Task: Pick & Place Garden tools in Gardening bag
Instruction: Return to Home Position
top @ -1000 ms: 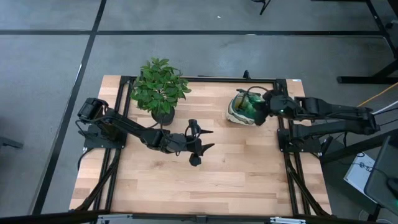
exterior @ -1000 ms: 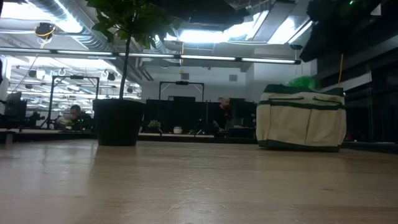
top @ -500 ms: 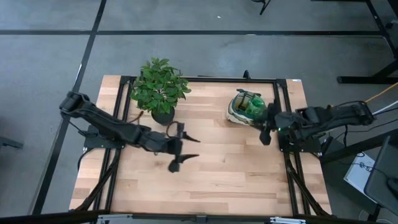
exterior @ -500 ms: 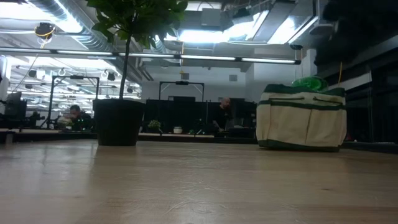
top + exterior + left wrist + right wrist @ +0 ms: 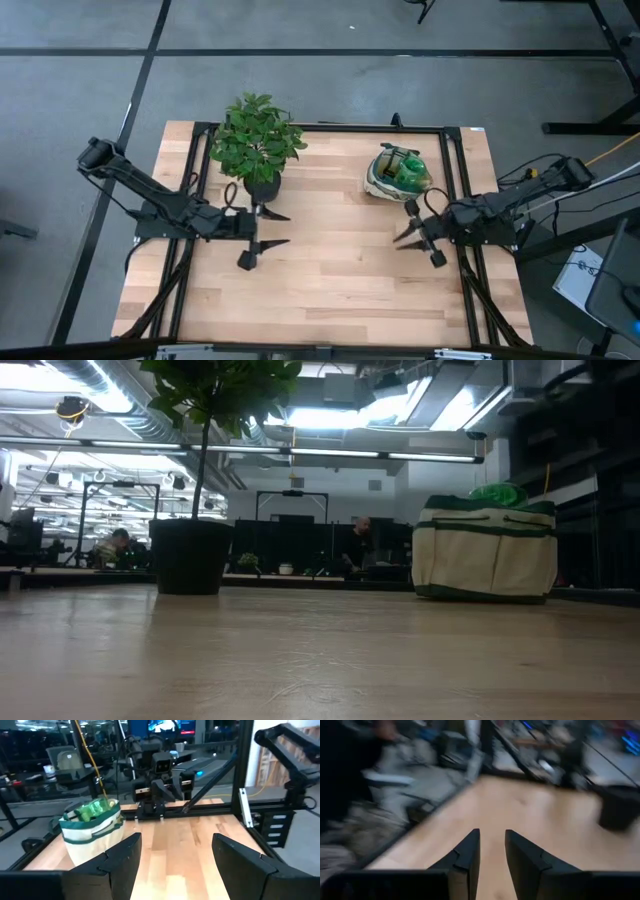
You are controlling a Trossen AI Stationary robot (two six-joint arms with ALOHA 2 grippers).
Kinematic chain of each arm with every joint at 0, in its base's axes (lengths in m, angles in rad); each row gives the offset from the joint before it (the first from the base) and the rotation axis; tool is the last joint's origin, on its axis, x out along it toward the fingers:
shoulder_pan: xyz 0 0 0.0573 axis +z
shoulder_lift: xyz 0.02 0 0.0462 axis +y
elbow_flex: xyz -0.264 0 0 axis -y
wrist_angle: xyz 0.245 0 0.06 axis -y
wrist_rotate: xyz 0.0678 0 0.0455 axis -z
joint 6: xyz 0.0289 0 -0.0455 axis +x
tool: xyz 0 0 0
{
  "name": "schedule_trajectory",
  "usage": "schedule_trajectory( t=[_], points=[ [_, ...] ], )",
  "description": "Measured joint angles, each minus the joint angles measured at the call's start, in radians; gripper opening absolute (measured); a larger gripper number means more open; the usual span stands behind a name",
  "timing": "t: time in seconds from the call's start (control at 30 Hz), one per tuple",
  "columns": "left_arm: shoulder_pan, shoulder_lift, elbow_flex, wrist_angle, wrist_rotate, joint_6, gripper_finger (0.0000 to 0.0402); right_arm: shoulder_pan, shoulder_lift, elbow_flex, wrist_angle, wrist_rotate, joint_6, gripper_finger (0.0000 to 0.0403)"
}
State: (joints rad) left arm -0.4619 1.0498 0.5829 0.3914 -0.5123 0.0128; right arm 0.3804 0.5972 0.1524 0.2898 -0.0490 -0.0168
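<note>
The cream gardening bag with green trim stands on its base at the table's far right, also in the low view and the left wrist view. A translucent green spray bottle sits inside it, its top sticking out of the open mouth. My left gripper hangs open and level over the table's left middle, its fingers wide apart. My right gripper floats near the right edge, nearer than the bag, pointing level, narrowly open and empty.
A leafy plant in a black pot stands at the far left, just beyond my left gripper. Bare wood lies across the table's middle and near side. Black frame rails run along both side edges.
My left gripper has drawn back from the table's middle toward the left edge, staying open. My right gripper has left the bag's mouth, gone down and toward the near edge, and tipped from pointing down to level. The spray bottle stays in the bag.
</note>
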Motion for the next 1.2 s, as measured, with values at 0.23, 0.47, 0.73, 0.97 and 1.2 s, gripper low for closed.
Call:
schedule_trajectory(
  t=[0.23, 0.47, 0.73, 0.97, 1.2],
  points=[
    [-0.014, -0.015, -0.010, -0.009, 0.005, 0.000, 0.0239, -0.037, 0.000, -0.064, 0.144, -0.161, -0.033, 0.0093],
    [-0.014, -0.015, -0.010, -0.011, 0.015, 0.000, 0.0239, -0.061, 0.000, -0.066, 0.137, -0.160, -0.037, 0.0093],
    [-0.014, -0.015, -0.010, -0.011, 0.015, 0.000, 0.0239, -0.066, 0.000, -0.066, 0.134, -0.104, -0.024, 0.0093],
    [-0.014, -0.015, -0.010, -0.010, 0.015, 0.000, 0.0239, -0.066, 0.000, -0.066, 0.133, -0.104, -0.021, 0.0093],
    [-0.014, -0.014, -0.010, -0.010, 0.015, 0.000, 0.0239, -0.066, 0.000, -0.066, 0.133, -0.103, -0.021, 0.0093]
  ],
)
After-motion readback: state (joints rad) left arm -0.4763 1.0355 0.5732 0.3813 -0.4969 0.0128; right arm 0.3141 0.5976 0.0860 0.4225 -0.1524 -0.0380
